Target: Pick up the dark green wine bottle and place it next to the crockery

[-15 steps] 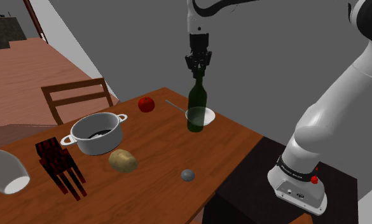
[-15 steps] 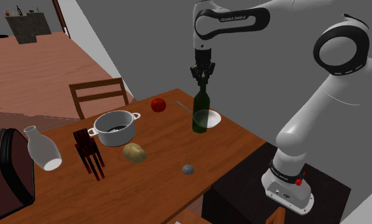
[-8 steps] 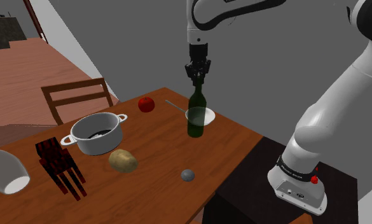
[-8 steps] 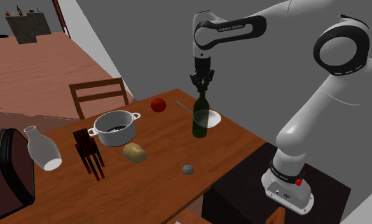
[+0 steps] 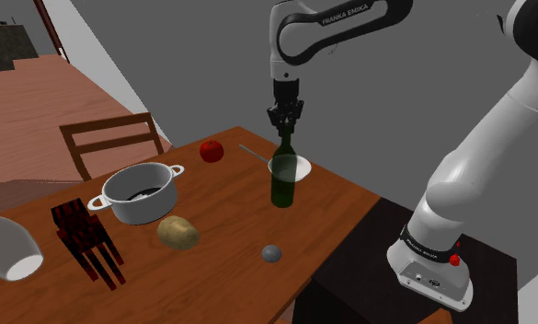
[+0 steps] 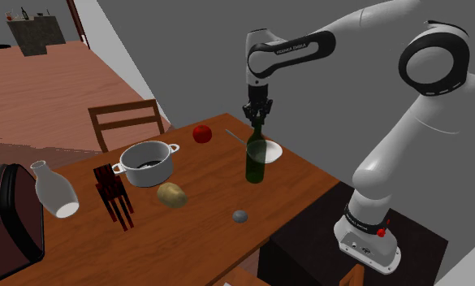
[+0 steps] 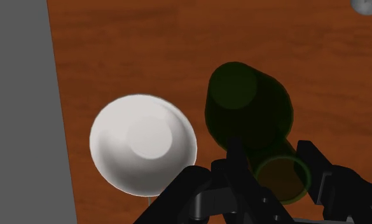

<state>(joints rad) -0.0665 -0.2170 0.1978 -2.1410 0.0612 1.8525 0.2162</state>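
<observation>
Shoulder view, L to R: pot [image 5: 138,195] sits well apart. Dark green wine bottle [image 5: 282,179] is upright just in front of white bowl [image 5: 303,167], i.e. the crockery, over tabletop [image 5: 225,214]. Gripper [image 5: 284,125] is clamped on its neck from above, prob. to keep it vertical. Can't tell if the base rests.

We see a wood-grained surface [image 5: 223,241], a translucent dark green bottle [image 5: 282,180], a smooth matt white bowl [image 7: 143,144] and a grey metal pot [image 5: 143,197].
</observation>
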